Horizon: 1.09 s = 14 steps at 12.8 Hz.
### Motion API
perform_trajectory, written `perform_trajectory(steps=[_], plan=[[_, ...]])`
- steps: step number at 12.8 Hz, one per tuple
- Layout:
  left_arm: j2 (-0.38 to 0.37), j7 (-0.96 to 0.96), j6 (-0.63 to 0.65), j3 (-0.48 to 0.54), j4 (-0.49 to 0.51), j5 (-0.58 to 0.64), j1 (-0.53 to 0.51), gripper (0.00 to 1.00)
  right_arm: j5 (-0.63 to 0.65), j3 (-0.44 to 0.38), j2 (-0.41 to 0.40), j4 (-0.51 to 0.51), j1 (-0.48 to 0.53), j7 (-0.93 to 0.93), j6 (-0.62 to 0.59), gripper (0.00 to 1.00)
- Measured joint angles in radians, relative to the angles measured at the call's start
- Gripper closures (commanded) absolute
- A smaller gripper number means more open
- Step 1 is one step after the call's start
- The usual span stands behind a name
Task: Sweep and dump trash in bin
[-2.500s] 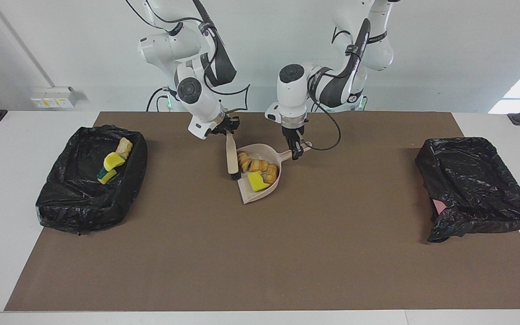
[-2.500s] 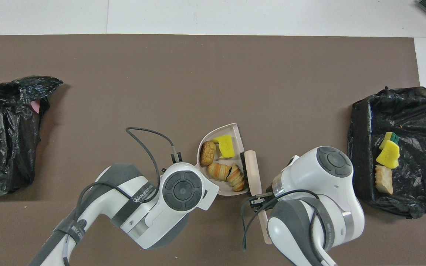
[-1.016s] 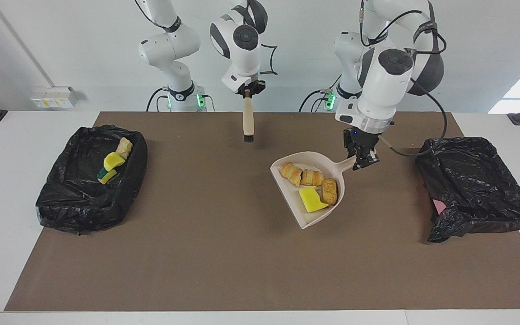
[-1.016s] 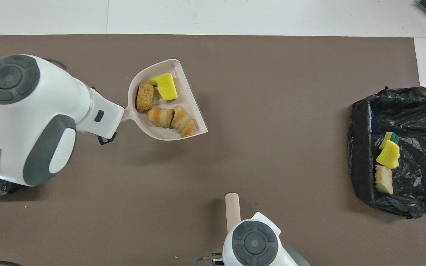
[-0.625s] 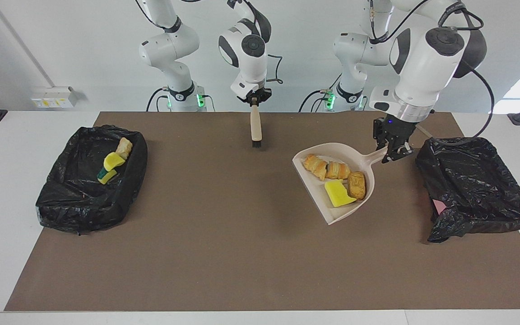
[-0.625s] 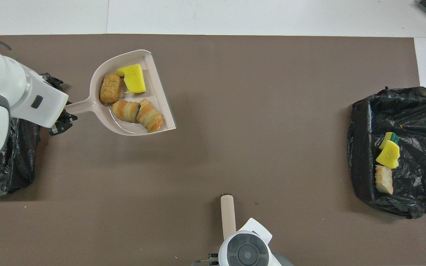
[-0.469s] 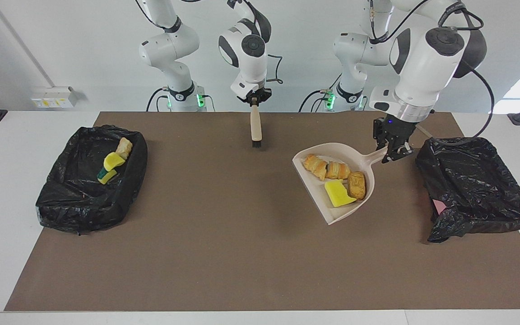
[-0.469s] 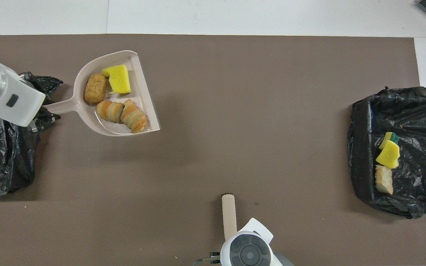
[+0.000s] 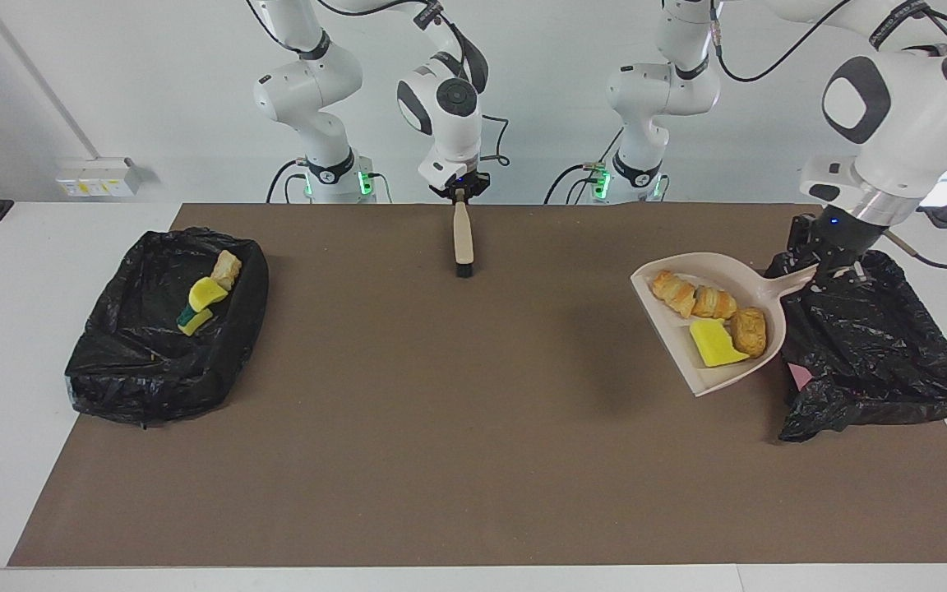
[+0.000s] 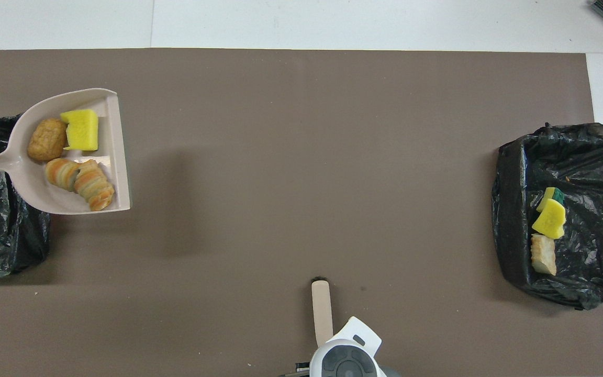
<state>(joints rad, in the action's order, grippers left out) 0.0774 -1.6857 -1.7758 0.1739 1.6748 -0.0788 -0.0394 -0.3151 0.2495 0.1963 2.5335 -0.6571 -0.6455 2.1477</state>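
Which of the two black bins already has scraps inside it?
The bin toward the right arm's end: sponge and bread pieces lie in it.

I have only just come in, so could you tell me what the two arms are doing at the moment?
The left gripper holds the dustpan by its handle in the air, at the edge of the bin at the left arm's end. The dustpan carries four pieces of trash, not yet dumped. The right gripper waits, holding the brush low over the mat. The other bin already holds three pieces.
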Motion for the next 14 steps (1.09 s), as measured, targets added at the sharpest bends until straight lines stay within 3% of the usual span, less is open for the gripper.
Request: perform_trajectory(steps=[4, 7, 11, 14], plan=[[-0.001, -0.221, 0.000, 0.003, -0.002, -0.002, -0.164, 1.00, 0.008, -0.005, -0.001, -0.036, 0.023, 0.016, -0.002, 0.00], [-0.002, -0.265, -0.003, 0.005, -0.027, 0.054, -0.269, 1.00, 0.072, -0.011, 0.000, -0.149, 0.151, 0.075, -0.091, 0.00], [0.027, -0.243, -0.075, 0.001, -0.077, 0.192, -0.283, 1.00, 0.129, -0.018, 0.001, -0.278, 0.297, 0.129, -0.192, 0.00], [0.044, -0.163, -0.157, -0.016, -0.074, 0.413, -0.271, 1.00, 0.162, -0.061, 0.006, -0.399, 0.424, 0.252, -0.324, 0.00]])
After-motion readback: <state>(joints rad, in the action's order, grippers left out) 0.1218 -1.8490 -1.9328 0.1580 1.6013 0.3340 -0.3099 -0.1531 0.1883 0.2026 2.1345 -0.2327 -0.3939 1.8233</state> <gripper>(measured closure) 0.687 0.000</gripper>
